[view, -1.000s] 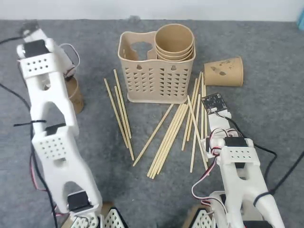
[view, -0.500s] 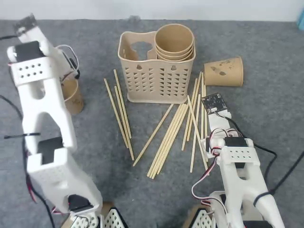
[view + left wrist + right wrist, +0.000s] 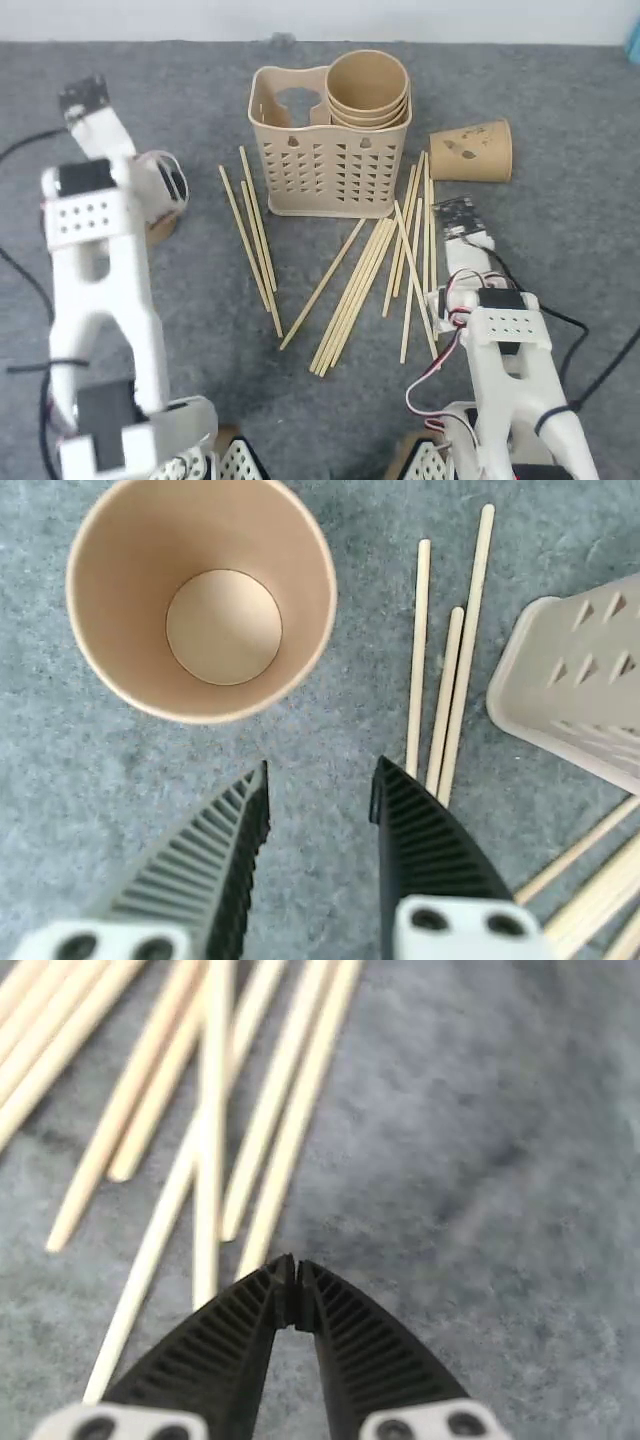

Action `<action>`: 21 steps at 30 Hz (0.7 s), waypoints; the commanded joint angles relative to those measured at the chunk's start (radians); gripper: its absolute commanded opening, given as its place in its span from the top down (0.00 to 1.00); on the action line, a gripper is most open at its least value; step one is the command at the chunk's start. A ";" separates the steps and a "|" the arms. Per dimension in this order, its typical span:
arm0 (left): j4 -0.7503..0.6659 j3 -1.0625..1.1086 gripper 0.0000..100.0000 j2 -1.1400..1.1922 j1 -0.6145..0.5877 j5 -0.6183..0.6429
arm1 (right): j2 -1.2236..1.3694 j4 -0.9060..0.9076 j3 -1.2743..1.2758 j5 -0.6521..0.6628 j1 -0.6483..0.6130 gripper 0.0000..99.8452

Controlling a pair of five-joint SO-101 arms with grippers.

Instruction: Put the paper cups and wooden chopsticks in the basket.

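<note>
At the far left, the left hand [image 3: 322, 770] is released, with its jaws spread and nothing between them. The upright paper cup [image 3: 200, 595] stands mouth up just ahead of the fingertips, not yet between them. Its long axis is vertical, and I judge the next move to be a draw back toward the front that leaves the cup standing. The left arm is clearly the nearer one.

Between this cup and the basket [image 3: 325, 165] lie three loose chopsticks [image 3: 252, 230], pointing roughly toward the basket. They sit flat on the counter [image 3: 560, 230] and should not block a lifted cup, though the basket's tall wall must be cleared.

A stack of cups [image 3: 367, 85] fills the basket's right compartment.

In front of the basket, a spread of chopsticks [image 3: 375, 270] fans out. The right hand [image 3: 290, 1295] is clenched on nothing, low over the counter beside the near ends of these sticks [image 3: 270, 1130].

Farthest right, a fallen cup [image 3: 472, 150] lies on its side, mouth turned away from the basket. It is nearer the right arm.
</note>
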 commanded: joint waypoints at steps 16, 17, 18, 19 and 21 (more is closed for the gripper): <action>-0.575 0.746 0.84 -0.443 -0.121 -0.195 | 0.153 0.568 -0.930 -0.064 0.148 0.85; -0.578 0.746 0.84 -0.440 -0.123 -0.195 | 0.199 0.565 -0.971 -0.066 0.156 0.85; -0.583 0.746 0.84 -0.439 -0.123 -0.195 | 0.249 0.562 -1.013 -0.069 0.159 0.85; -0.589 0.750 0.84 -0.439 -0.120 -0.195 | 0.305 0.562 -1.060 -0.069 0.162 0.85; -0.595 0.751 0.84 -0.437 -0.118 -0.195 | 0.429 0.562 -1.169 -0.071 0.165 0.85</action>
